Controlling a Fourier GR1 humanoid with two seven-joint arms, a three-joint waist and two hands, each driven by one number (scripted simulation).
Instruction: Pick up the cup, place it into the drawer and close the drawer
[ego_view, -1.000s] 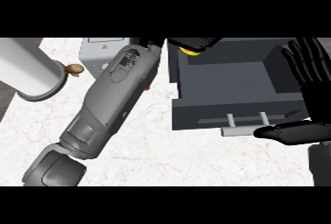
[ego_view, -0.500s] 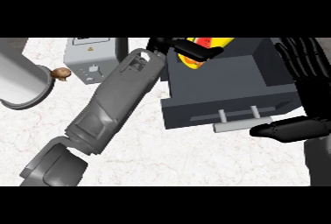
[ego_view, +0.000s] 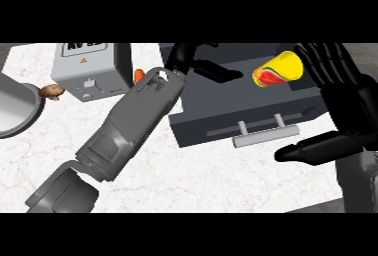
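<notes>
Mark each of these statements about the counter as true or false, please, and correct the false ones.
1. The cup is yellow with a red and green pattern. True.
2. The cup stands on the white counter beside the toaster. False: it lies tilted over the open drawer, away from the toaster.
3. The drawer is closed. False: it is pulled out, with its handle toward the robot.
4. The right hand is at the right of the drawer, fingers straight. True.
5. The left hand is curled round the cup. False: its fingers are left of the cup, with a gap between them.
</notes>
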